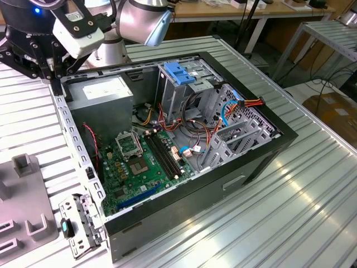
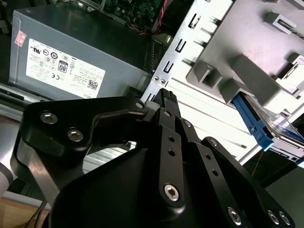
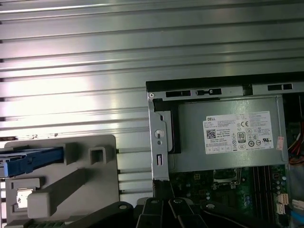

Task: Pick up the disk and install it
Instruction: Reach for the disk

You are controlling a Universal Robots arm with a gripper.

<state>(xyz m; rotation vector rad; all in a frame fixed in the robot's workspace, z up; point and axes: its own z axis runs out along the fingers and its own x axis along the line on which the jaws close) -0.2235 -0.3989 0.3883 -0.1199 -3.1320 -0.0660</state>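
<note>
1. The disk (image 3: 31, 160) sat in a grey holder (image 3: 95, 190) on the surface (image 1: 290, 223), beside the computer case (image 1: 262, 162).
2. The gripper (image 2: 164, 95) hovered over the case's corner, jaws together and empty.
3. Judged status: pickup and installation both outstanding.

table (image 1: 290, 212): ribbed metal | on it: open computer case (image 1: 184, 207), grey fixture block (image 1: 42, 195)

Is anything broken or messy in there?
Nothing looks broken or spilled. The computer case lies open, with coloured cables lying loose over its metal drive cage. The disk sits outside the case in a grey holder.
</note>
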